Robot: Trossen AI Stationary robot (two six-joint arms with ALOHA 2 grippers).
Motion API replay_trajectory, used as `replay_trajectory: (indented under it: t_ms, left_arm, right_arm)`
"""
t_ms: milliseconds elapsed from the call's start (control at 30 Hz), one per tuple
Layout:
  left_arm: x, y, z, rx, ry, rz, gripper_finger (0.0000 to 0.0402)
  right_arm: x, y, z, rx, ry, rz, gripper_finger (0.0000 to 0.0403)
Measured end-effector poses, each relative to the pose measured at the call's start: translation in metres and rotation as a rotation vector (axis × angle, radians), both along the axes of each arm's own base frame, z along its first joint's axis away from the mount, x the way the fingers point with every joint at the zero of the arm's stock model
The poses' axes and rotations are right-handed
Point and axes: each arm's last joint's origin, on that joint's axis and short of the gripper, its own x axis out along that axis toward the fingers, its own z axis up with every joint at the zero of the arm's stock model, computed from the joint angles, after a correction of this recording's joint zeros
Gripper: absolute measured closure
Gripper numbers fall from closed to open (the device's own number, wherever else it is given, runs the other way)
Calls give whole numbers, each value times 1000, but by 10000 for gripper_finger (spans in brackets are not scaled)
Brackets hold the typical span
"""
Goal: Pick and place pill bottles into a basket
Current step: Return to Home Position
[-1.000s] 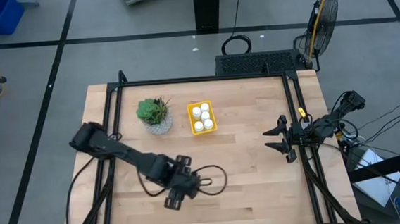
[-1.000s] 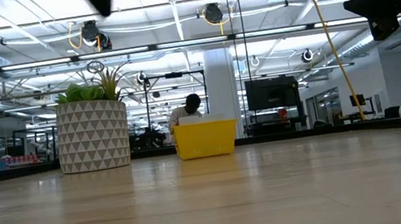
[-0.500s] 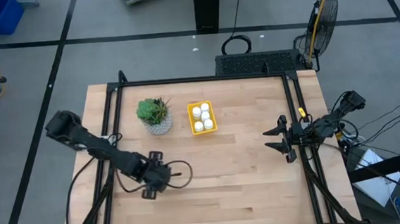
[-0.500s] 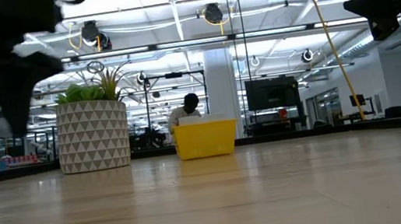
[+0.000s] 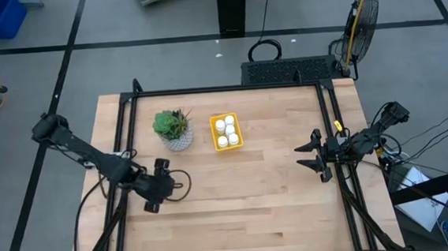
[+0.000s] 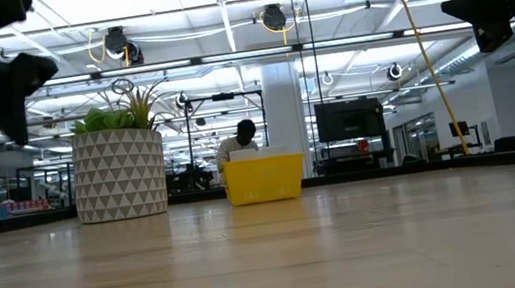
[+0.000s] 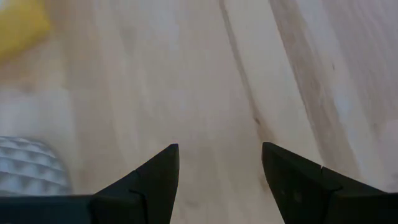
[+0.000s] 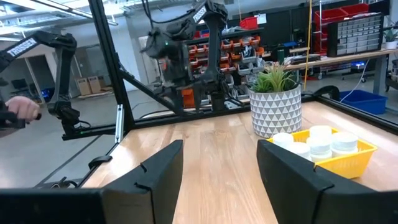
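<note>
left gripper (image 5: pixel 158 186) hangs over the bench (image 5: pixel 277 209) at about 8 o'clock, close to the left rail. its jaws are spread wide with nothing between them, and my left wrist view shows only bare wood in the gap.

next over is the potted succulent (image 5: pixel 174 129), at roughly 10 o'clock, standing upright in its patterned pot.

just beside it, on its 3 o'clock side, sits the yellow basket (image 5: pixel 213 134), flat on the bench at around 11 o'clock from centre. the pill bottles (image 5: pixel 226 131) are inside it. i count five white caps packed together from above, all upright, and none lie out on the wood.

right gripper (image 5: pixel 299 157) is parked at the bench's 3 o'clock edge, pointing inward, well apart from the basket. its jaws are spread and carry nothing.
</note>
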Motion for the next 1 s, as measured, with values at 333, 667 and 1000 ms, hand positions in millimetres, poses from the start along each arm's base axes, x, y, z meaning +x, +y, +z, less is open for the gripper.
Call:
replay_trajectory:
  t_ms: [333,667,1000]
  left_arm:
    - [-20,18,13,26,35,48,167]
    - [-13,12,49,-163,-332,-45,167]
    - [-38,26,77,-242,-543,-80,167]
  right_arm:
    - [0,0,0,0,0,0,206]
    - [0,0,0,0,0,0,206]
    - [0,0,0,0,0,0,206]
